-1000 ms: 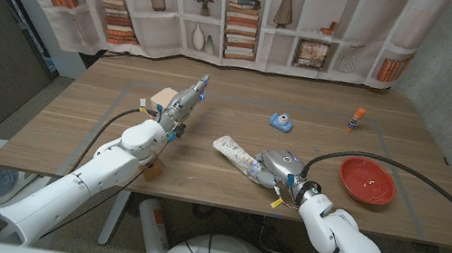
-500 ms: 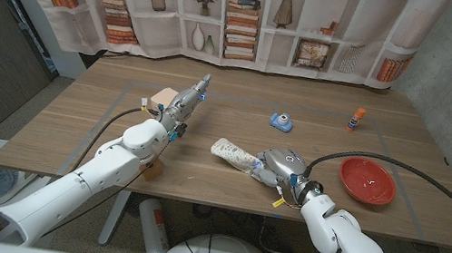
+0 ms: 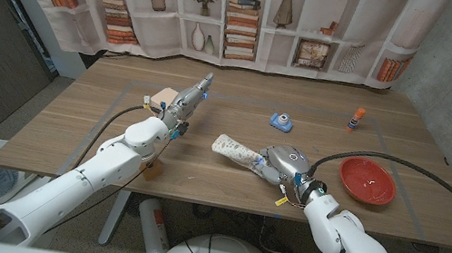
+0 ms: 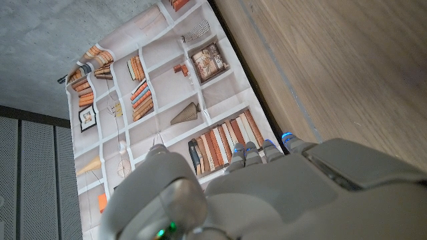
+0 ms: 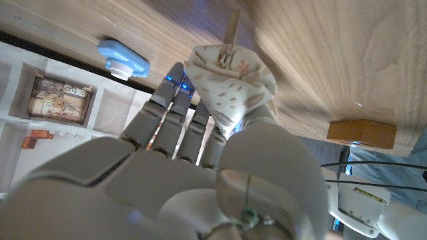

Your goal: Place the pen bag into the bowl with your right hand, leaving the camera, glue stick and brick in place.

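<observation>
Right hand point(image 3: 286, 165) gripping the pen bag point(image 3: 235, 153) at frame centre, red bowl point(image 3: 367, 180) at right, left hand point(image 3: 182, 105) left of centre, fingers straight and together, holding nothing

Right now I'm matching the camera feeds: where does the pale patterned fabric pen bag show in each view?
Head view: pale patterned fabric pen bag at table centre, gripped by the right hand.
Right wrist view: between the fingers.
Left wrist view: not in it.
Shared landmark: small blue camera.
</observation>
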